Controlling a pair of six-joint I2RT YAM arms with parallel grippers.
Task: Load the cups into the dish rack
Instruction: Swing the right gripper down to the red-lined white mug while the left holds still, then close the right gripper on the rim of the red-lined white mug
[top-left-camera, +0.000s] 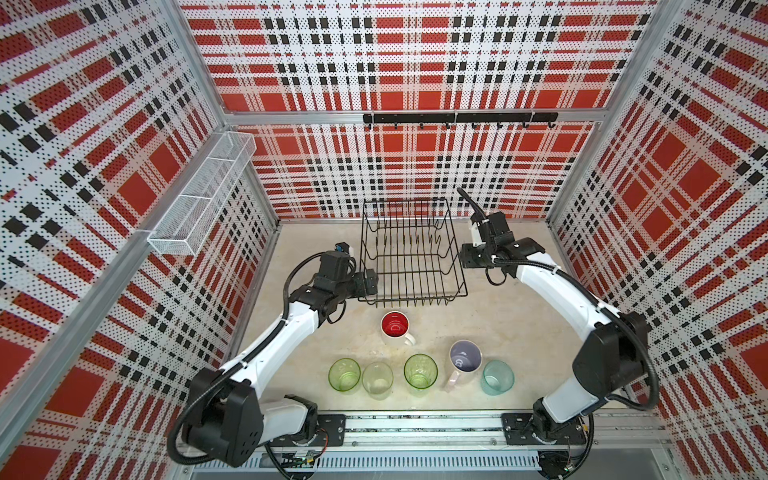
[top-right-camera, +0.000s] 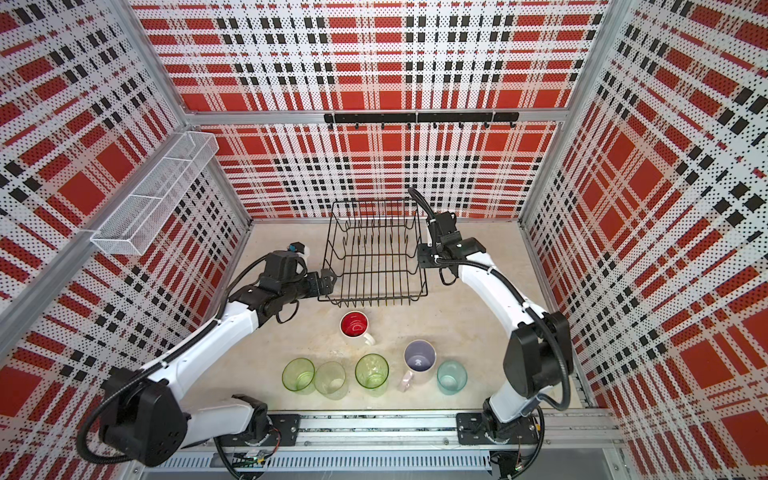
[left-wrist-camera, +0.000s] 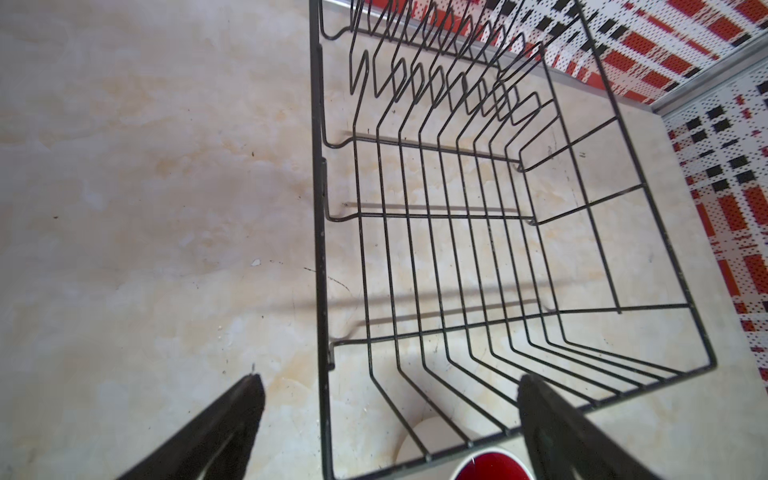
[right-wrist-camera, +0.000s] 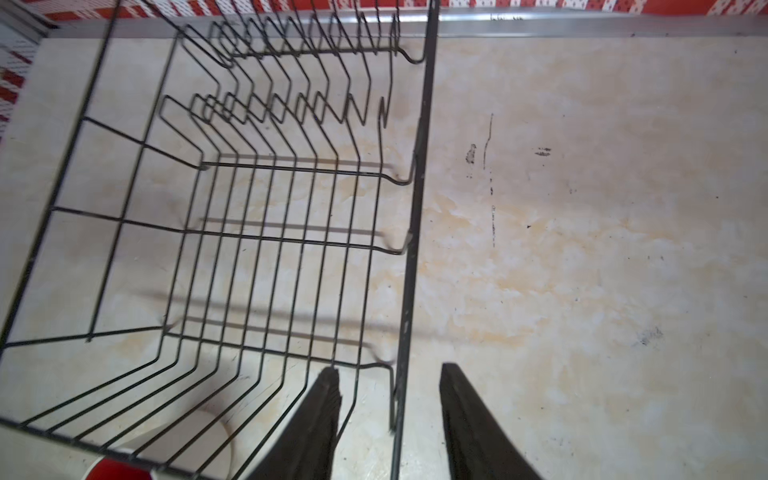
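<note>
Dish rack: The black wire dish rack (top-left-camera: 411, 254) (top-right-camera: 374, 253) stands on the tabletop (top-left-camera: 519, 332) at the far side, about midway between left and right.
Cups: All six stand upright, mouths up, on the tabletop outside the rack, on its near side.
White mug: The white mug with red inside (top-left-camera: 395, 325) (top-right-camera: 354, 325) is the closest one to the rack, just near of its near rim. Its handle points near-right.
Near row: From left to right I see the left green tumbler (top-left-camera: 344, 374) (top-right-camera: 298, 375), the pale frosted tumbler (top-left-camera: 377, 379) (top-right-camera: 330, 379) just beside it, then the second green tumbler (top-left-camera: 420, 370) (top-right-camera: 371, 370). After these come the pale pink mug with lilac inside (top-left-camera: 465, 356) (top-right-camera: 419, 355) and the teal tumbler (top-left-camera: 497, 376) (top-right-camera: 451, 376) just beside it.
Left pincer: The left pincer (left-wrist-camera: 390, 377) (top-left-camera: 368, 282) is spread wide and holds nothing. It is at the near-left corner of the rack. In the left wrist view the left rim wire passes between the fingers; whether they touch the wire I cannot tell.
Right pincer: The right pincer (right-wrist-camera: 388, 368) (top-left-camera: 467, 257) is parted only to a medium gap and holds nothing. It is at the right rim of the rack, in the nearer half. In the right wrist view the rim wire runs between the two fingers, with a gap on each side.
Surroundings: A white mesh basket (top-left-camera: 199, 199) hangs on the left wall, and a black hook rail (top-left-camera: 457, 118) on the far wall.
</note>
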